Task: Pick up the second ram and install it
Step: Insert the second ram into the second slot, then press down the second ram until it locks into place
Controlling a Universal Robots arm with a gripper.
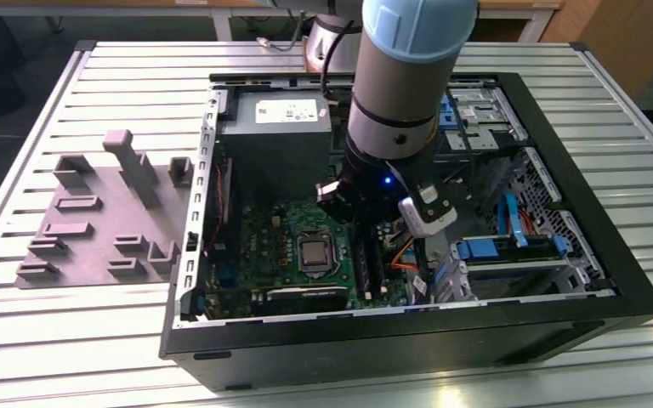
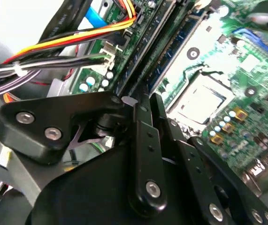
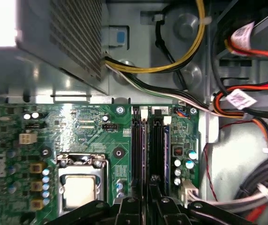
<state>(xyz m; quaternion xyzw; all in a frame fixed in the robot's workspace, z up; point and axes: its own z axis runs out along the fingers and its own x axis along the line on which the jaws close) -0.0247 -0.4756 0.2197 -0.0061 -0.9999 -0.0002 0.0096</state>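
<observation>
The open computer case (image 1: 633, 289) lies on the slatted table, and my arm reaches down into it beside the CPU socket (image 1: 315, 253). In both wrist views my gripper (image 2: 146, 99) (image 3: 149, 185) sits low over the long black socket rails (image 3: 158, 140). The second ram (image 2: 176, 47) is a thin dark green stick with chips, standing on edge along a rail. It runs straight into my fingertips (image 2: 138, 105), which are slightly open at its near end. The joint between stick and rail is hidden by the fingers.
The mauve-grey fixture (image 1: 88, 229) lies on the table at the exterior view's left of the case. The power supply (image 1: 275, 127) stands close behind the rails. Cable bundles (image 3: 246, 103) and the blue drive bay (image 1: 508, 246) crowd the other side. The CPU socket (image 3: 80, 190) lies beside the rails.
</observation>
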